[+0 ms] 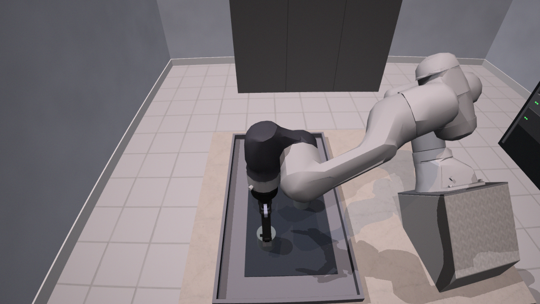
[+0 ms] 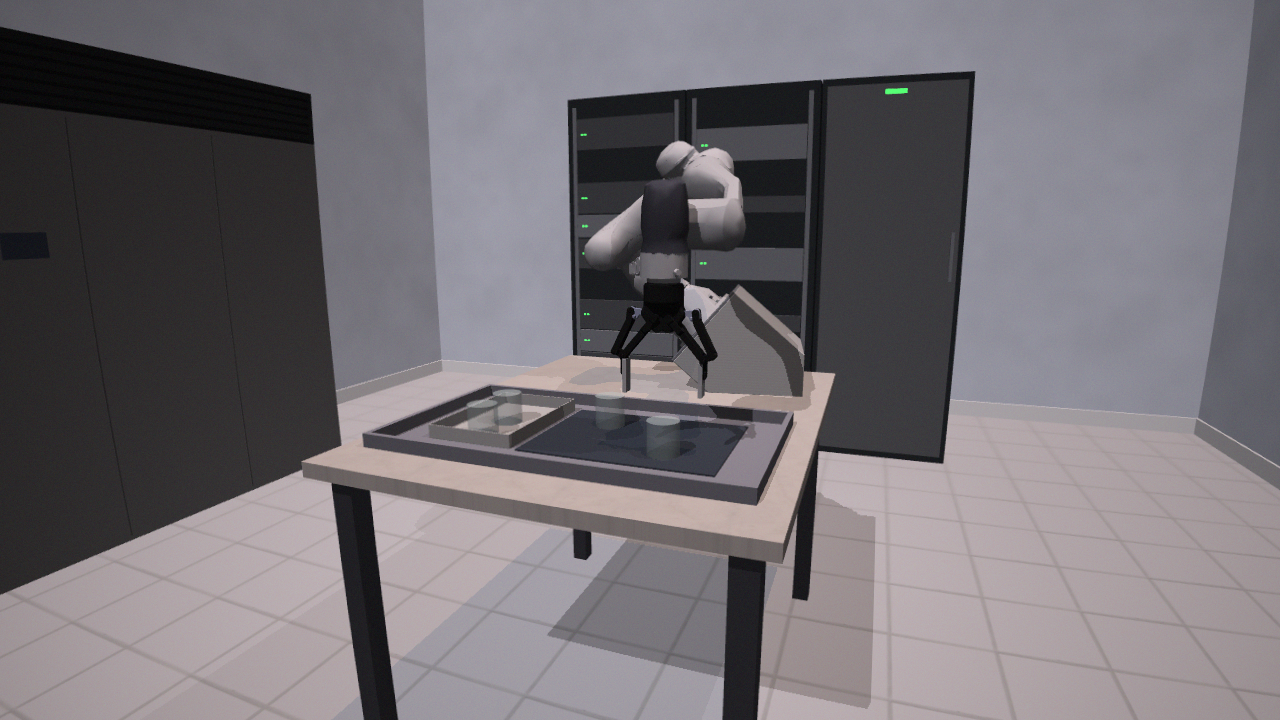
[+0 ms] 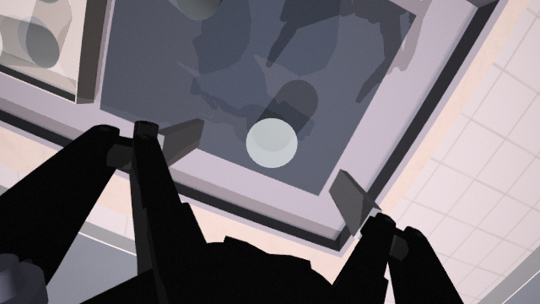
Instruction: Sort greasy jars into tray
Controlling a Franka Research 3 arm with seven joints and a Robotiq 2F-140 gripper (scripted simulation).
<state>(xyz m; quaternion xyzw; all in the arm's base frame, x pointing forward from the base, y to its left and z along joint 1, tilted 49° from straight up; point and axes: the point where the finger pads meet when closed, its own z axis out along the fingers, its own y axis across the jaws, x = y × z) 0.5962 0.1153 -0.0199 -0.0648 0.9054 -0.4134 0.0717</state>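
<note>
Item 1: pale translucent glass jar, mouth down (image 3: 272,143), centre of the wrist view, standing on the dark grey rectangular drying mat (image 3: 169,76). In the top view the same jar sits at lower centre, partly behind my fingers. I judge it the jar next to be tested or gripped, since I hang directly over it.

Item 2: second translucent glass jar on the mat (image 2: 609,410), middle of the exterior view, left of and behind item 1 there; only its edge shows at the upper centre of the wrist view. It is well apart from item 1, so closing on one should not disturb the other.

Items 3 and 4: two translucent glass jars (image 2: 494,411) close beside each other in the shallow beige tray (image 2: 546,417), left of centre in the exterior view. Both look to be inside the rim, presumably sorted as greasy.

Item 5: black two-finger gripper (image 2: 663,379), mine. Fingers spread to their widest, nothing between them, tips above the jar tops. The spread leaves room to straddle item 1 on the way down.

Item 6: grey steel table top with raised border (image 1: 226,242), carrying mat and tray side by side, set on a beige wooden table (image 2: 572,501).
</note>
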